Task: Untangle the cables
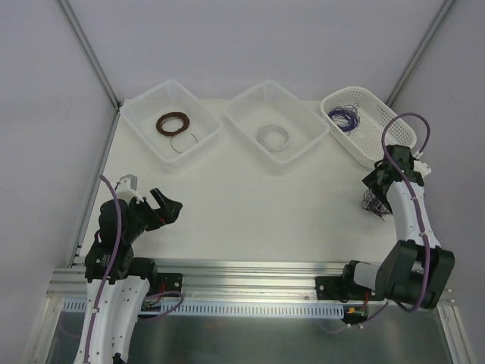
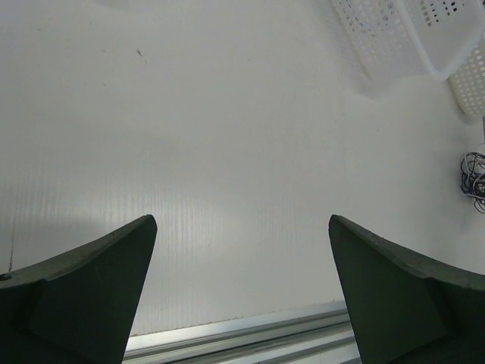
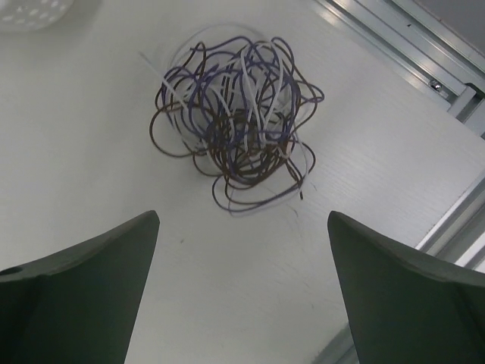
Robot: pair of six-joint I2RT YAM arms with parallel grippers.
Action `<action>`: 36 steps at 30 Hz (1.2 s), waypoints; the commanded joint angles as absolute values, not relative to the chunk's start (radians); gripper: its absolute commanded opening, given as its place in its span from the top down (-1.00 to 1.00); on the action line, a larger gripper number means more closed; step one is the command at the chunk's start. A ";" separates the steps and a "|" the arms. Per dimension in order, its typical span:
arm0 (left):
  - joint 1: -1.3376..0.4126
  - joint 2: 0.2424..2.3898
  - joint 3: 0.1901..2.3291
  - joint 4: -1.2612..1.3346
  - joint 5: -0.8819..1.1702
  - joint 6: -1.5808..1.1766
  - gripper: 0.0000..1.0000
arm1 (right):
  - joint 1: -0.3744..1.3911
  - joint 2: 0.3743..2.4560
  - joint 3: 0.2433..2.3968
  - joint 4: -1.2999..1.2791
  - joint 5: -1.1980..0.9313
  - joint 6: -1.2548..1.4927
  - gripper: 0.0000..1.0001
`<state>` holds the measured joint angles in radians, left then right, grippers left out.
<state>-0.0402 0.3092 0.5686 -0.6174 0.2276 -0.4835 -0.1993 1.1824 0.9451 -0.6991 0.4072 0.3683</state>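
The cables (image 3: 239, 121) are a loose clump of thin purple, dark brown and whitish wires lying on the white table. In the top view the clump (image 1: 373, 203) sits at the right, partly hidden under my right arm. It shows small at the right edge of the left wrist view (image 2: 474, 173). My right gripper (image 3: 242, 220) is open and empty, hovering just short of the clump. My left gripper (image 2: 242, 224) is open and empty over bare table at the near left (image 1: 168, 206).
Three white baskets stand along the back: the left (image 1: 144, 114) holds a wound brown coil (image 1: 173, 123), the middle (image 1: 250, 102) a whitish coil (image 1: 272, 137), the right (image 1: 379, 144) a purple coil (image 1: 346, 118). A metal rail (image 1: 242, 269) runs along the near edge.
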 commanded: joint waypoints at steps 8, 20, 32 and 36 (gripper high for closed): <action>-0.049 0.304 0.557 -0.551 0.314 -0.457 -0.98 | -0.290 1.578 1.028 -0.479 0.407 0.416 -0.99; -0.049 0.307 0.554 -0.540 0.336 -0.454 -0.98 | -0.215 1.525 0.931 -0.442 0.367 0.316 0.88; -0.049 0.331 0.549 -0.531 0.368 -0.451 -0.98 | 0.414 1.318 0.943 -0.454 0.197 0.095 0.99; -0.049 0.345 0.548 -0.526 0.383 -0.448 -0.98 | 0.688 1.377 1.008 -0.428 0.129 -0.014 0.93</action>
